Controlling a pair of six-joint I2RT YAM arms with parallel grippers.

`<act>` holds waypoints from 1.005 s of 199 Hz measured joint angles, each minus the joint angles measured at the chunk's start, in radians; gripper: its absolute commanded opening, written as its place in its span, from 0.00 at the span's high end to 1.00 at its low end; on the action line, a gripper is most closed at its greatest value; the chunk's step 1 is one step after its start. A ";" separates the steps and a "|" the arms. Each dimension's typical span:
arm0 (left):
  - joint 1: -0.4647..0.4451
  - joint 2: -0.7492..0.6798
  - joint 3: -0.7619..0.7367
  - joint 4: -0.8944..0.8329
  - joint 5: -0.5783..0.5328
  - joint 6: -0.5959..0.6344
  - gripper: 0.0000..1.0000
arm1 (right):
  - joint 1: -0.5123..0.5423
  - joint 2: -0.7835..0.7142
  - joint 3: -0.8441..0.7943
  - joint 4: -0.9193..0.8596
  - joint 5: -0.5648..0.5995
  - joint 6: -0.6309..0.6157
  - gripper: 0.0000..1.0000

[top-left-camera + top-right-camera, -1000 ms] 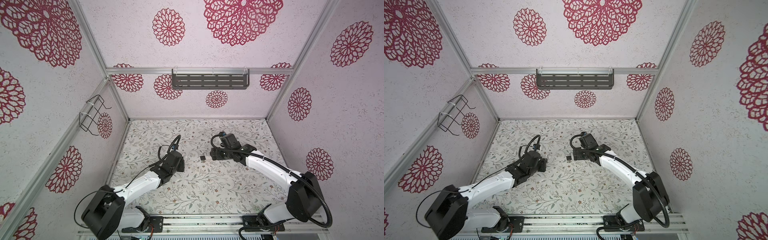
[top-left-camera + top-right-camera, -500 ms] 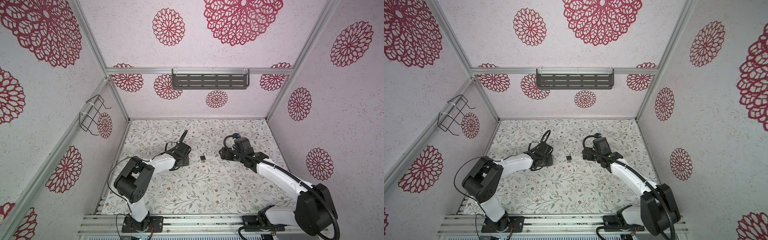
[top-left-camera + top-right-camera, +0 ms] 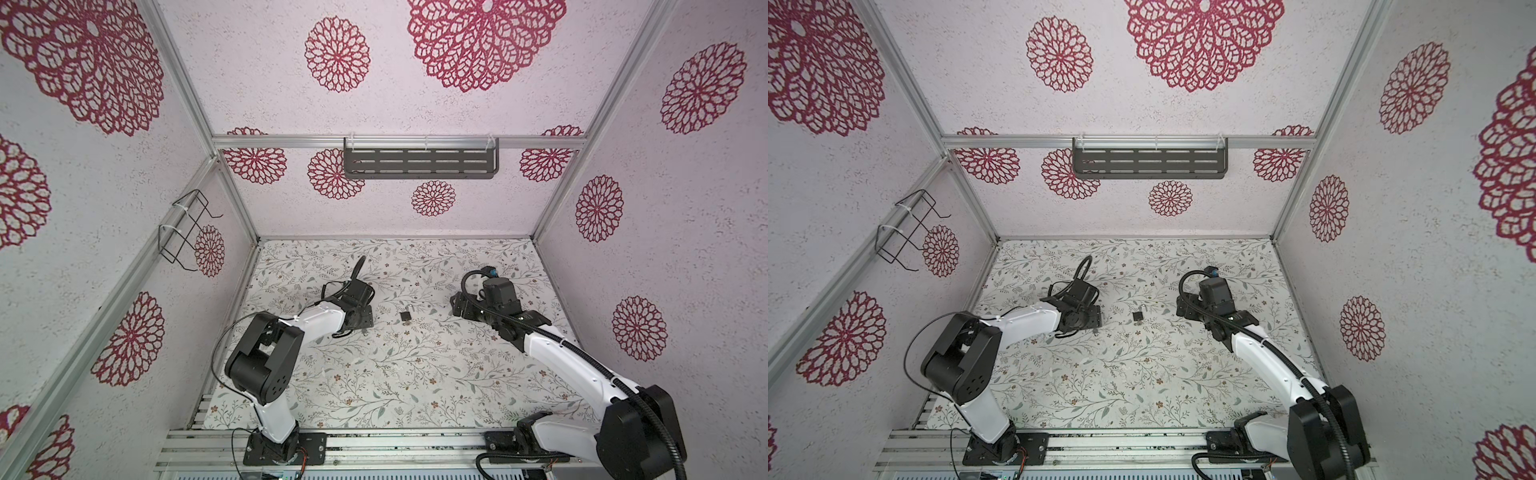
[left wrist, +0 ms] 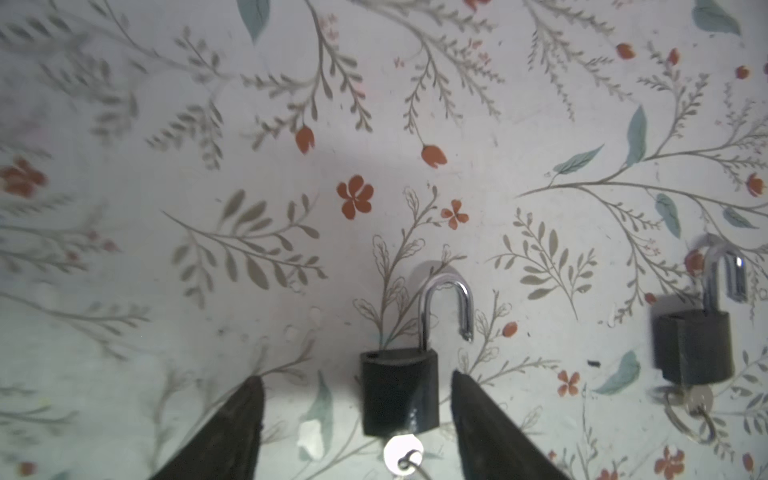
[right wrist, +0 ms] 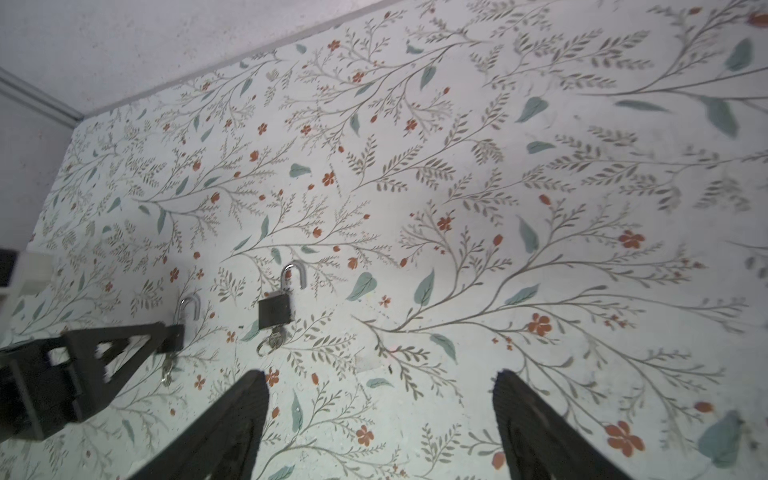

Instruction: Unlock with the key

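A black padlock (image 4: pixel 399 390) lies flat on the floral table between the fingers of my left gripper (image 4: pixel 356 378), which stands open and does not touch it. Its shackle (image 4: pixel 446 307) is sprung open and a key (image 4: pixel 403 453) sits in its keyhole. In both top views this gripper (image 3: pixel 360 321) (image 3: pixel 1088 318) covers that padlock. A second black padlock (image 3: pixel 406 316) (image 3: pixel 1137 316) (image 5: pixel 274 309) lies apart in the middle, shackle open, with a key (image 5: pixel 272 343) on a ring in it. My right gripper (image 5: pixel 381 374) (image 3: pixel 457 305) is open and empty, to its right.
A dark slotted shelf (image 3: pixel 419 163) hangs on the back wall and a wire holder (image 3: pixel 183 232) on the left wall. A finger of the left gripper (image 5: pixel 116 349) partly hides the first padlock in the right wrist view. Aluminium rails (image 3: pixel 374 444) run along the table's front edge.
My left gripper has opened off the padlock it was closed on, and that arm's elbow has swung in. The right gripper has drawn back to the right, away from the middle padlock.
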 measured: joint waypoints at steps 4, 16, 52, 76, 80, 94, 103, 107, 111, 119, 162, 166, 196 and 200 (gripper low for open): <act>0.011 -0.031 -0.004 -0.003 -0.010 0.005 0.04 | -0.012 -0.005 0.000 0.001 0.024 -0.006 0.02; 0.049 -0.127 -0.016 -0.006 -0.043 0.014 0.00 | -0.049 -0.014 -0.008 0.018 0.108 -0.019 0.01; 0.269 -0.454 -0.108 0.061 -0.224 0.069 0.00 | -0.214 -0.038 -0.171 0.216 0.347 -0.064 0.01; 0.445 -0.554 -0.244 0.180 -0.347 0.142 0.00 | -0.317 0.008 -0.330 0.409 0.444 -0.112 0.01; 0.467 -0.554 -0.270 0.203 -0.360 0.156 0.00 | -0.325 0.022 -0.352 0.443 0.450 -0.121 0.01; 0.513 -0.523 -0.359 0.306 -0.390 0.211 0.00 | -0.344 0.085 -0.418 0.573 0.452 -0.160 0.01; 0.524 -0.488 -0.421 0.397 -0.395 0.249 0.00 | -0.351 0.129 -0.453 0.656 0.441 -0.188 0.01; 0.526 -0.468 -0.452 0.446 -0.392 0.268 0.00 | -0.353 0.144 -0.463 0.681 0.433 -0.199 0.01; 0.527 -0.451 -0.477 0.492 -0.391 0.284 0.00 | -0.356 0.160 -0.472 0.709 0.421 -0.214 0.01; 0.528 -0.406 -0.526 0.587 -0.381 0.317 0.00 | -0.360 0.183 -0.485 0.776 0.392 -0.243 0.01; 0.552 -0.238 -0.590 0.980 -0.240 0.445 0.00 | -0.380 0.276 -0.523 1.122 0.173 -0.358 0.01; 0.557 -0.223 -0.591 1.023 -0.222 0.453 0.00 | -0.379 0.288 -0.532 1.163 0.152 -0.369 0.01; 0.571 -0.144 -0.596 1.162 -0.123 0.490 0.00 | -0.364 0.330 -0.563 1.244 0.097 -0.416 0.01; 0.572 -0.144 -0.596 1.169 -0.113 0.491 0.00 | -0.362 0.331 -0.565 1.254 0.094 -0.420 0.01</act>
